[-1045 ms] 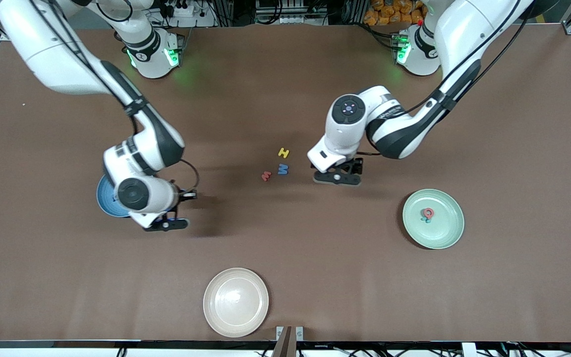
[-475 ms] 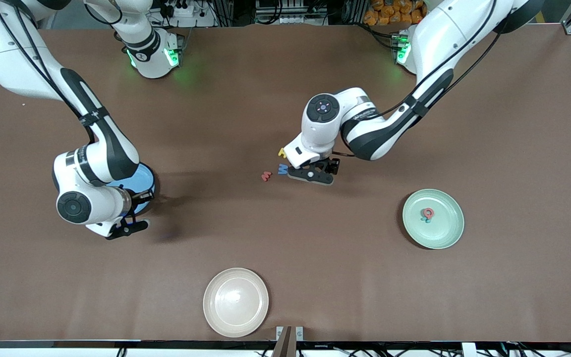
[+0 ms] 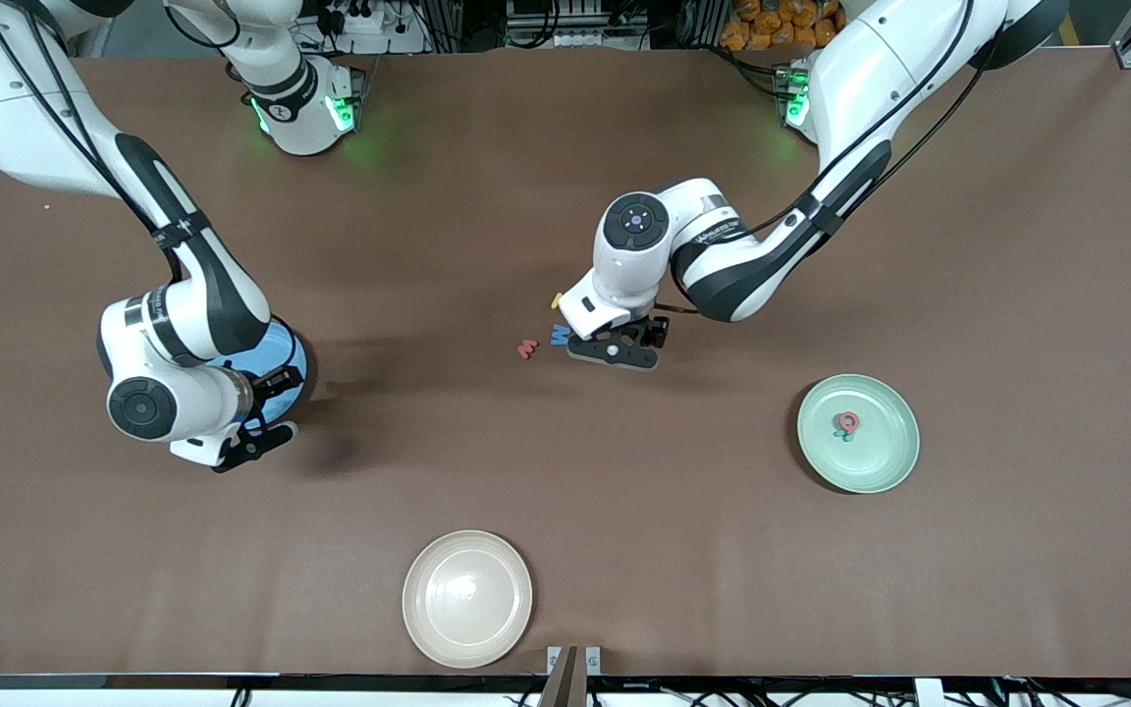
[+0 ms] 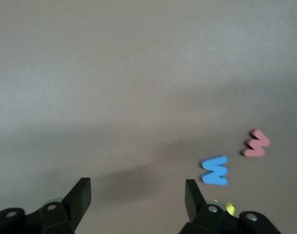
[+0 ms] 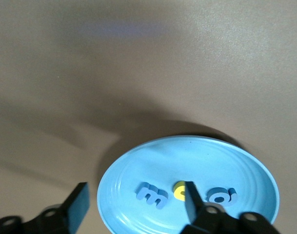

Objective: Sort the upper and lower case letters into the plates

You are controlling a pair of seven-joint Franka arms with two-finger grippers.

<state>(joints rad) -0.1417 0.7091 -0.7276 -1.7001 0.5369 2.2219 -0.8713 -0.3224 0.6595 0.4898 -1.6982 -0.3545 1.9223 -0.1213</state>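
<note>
Three loose letters lie mid-table: a red one [image 3: 526,349] [image 4: 256,143], a blue one [image 3: 558,334] [image 4: 215,170], and a yellow one [image 3: 557,299] mostly hidden under the left hand. My left gripper [image 3: 615,352] [image 4: 137,195] hangs open and empty over bare table beside the blue letter. The blue plate [image 3: 289,358] [image 5: 197,161] holds a blue letter [image 5: 152,194], a yellow one [image 5: 179,190] and another blue one [image 5: 220,196]. My right gripper [image 3: 251,447] [image 5: 133,200] is open and empty over this plate's rim. The pale green plate [image 3: 885,462] holds a red letter [image 3: 848,422] and a teal one.
A cream-white plate [image 3: 467,597] sits near the table's front edge, nearer to the camera than the loose letters. The right arm's wrist covers much of the blue plate in the front view.
The left arm has moved toward the loose letters, now covering most of the yellow one. The right arm swung toward its own end of the table, over the blue plate.
</note>
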